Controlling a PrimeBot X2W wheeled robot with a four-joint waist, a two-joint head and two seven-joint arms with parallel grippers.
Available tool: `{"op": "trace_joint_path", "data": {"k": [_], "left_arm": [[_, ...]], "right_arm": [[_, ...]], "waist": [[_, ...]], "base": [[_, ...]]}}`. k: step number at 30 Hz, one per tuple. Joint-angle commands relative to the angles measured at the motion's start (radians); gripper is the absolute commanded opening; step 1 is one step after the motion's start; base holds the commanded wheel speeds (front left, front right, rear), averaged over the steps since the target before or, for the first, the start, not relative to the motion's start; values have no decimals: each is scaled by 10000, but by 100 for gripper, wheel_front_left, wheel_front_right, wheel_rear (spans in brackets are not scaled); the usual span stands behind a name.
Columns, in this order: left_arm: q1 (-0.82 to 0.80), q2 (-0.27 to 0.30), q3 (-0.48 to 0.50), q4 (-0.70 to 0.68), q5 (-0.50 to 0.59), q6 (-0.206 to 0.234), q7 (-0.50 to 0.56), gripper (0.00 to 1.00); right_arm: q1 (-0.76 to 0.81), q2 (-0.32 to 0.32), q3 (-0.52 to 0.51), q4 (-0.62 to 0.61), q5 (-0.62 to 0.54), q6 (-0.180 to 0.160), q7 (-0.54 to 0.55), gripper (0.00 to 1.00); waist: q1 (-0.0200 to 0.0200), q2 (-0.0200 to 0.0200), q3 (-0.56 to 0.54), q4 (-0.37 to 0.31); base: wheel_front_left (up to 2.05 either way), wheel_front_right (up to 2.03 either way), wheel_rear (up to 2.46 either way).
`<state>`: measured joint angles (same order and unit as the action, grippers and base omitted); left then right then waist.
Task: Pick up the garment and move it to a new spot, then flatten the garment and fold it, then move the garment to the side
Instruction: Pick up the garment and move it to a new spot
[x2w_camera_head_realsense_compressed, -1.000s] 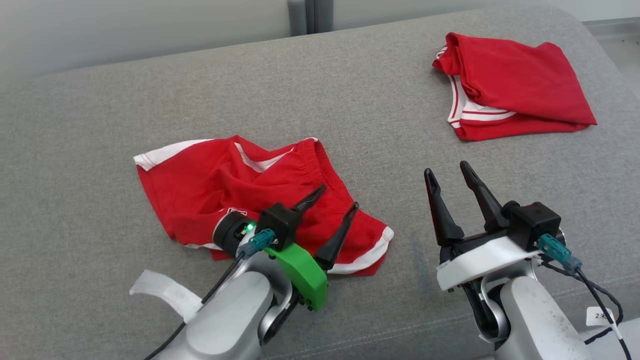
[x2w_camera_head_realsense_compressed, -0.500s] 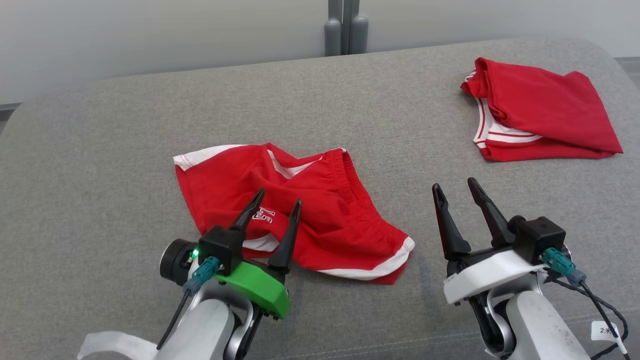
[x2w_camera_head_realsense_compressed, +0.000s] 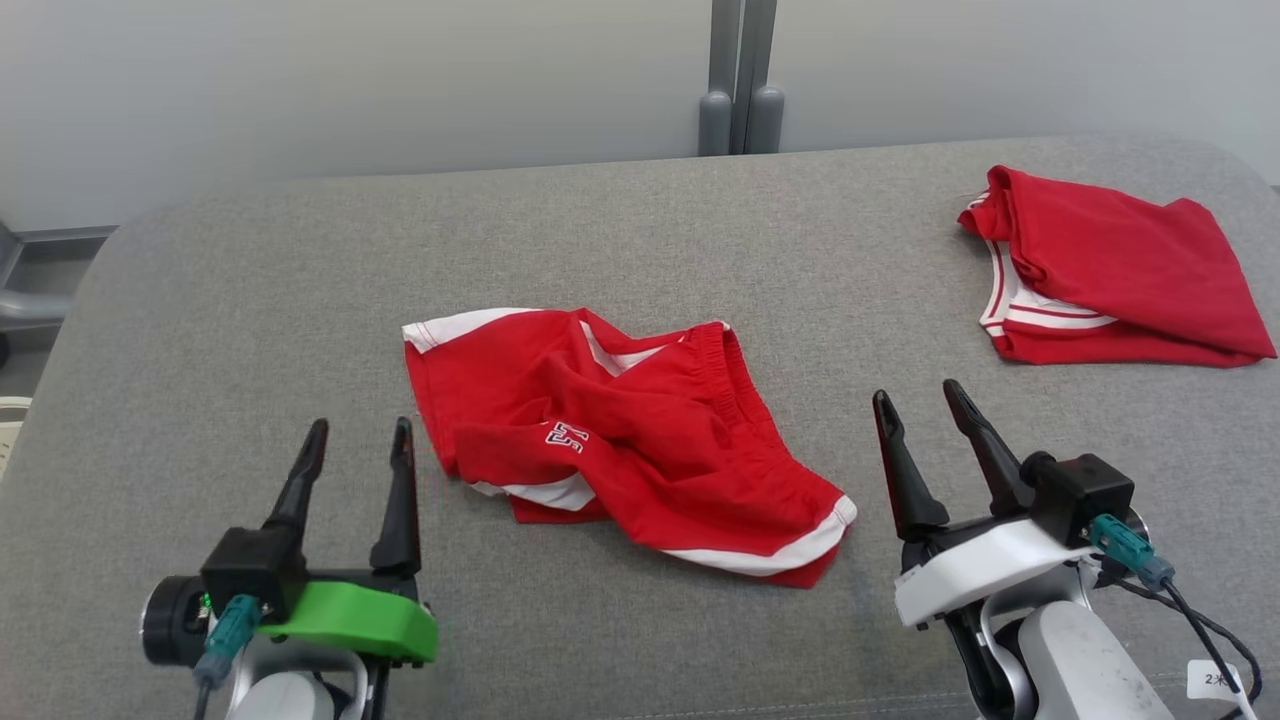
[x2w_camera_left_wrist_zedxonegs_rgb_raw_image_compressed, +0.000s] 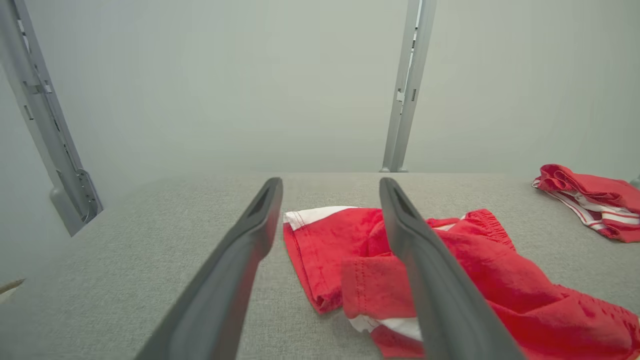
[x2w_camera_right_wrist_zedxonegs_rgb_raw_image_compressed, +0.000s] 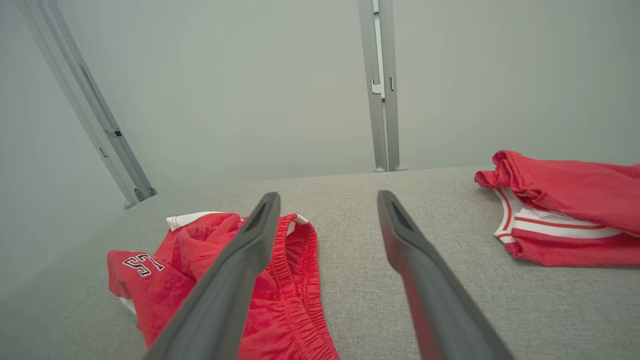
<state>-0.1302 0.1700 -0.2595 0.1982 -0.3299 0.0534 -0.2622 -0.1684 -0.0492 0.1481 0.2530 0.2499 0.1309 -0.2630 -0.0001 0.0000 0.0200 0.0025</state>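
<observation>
My left end effector and right end effector are hanging released, flanking the crumpled garment lying on the table, its long axis running 10 to 4 o'clock, waistband probably facing 1 o'clock.

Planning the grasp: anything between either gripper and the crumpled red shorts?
Nothing visible does. Only bare grey cushion separates the left gripper and right gripper, jaws open, from the shorts; the folded red garment lies far right.

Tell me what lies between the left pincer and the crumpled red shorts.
Head view: only bare grey cushion separates the left pincer from the crumpled shorts.
</observation>
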Motion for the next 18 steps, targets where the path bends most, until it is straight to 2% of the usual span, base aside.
{"op": "trace_joint_path", "data": {"k": [1,12,18], "left_arm": [[267,88,252,-167,118,92,-13,100],[1932,-237,1958,-1139,476,160,-13,100],[2344,-527,2365,-1309,654,67,-13,100]], "right_arm": [[159,-27,-85,14,-72,-4,-42,100],[776,-48,-919,-284,-487,-4,-42,100],[966,-94,-974,-191,-527,-4,-42,100]], "waist": [[1,0,-21,-33],[1,0,-147,-425],[1,0,-210,-627]], "base": [[0,0,0],[0,0,0],[0,0,0]]}}
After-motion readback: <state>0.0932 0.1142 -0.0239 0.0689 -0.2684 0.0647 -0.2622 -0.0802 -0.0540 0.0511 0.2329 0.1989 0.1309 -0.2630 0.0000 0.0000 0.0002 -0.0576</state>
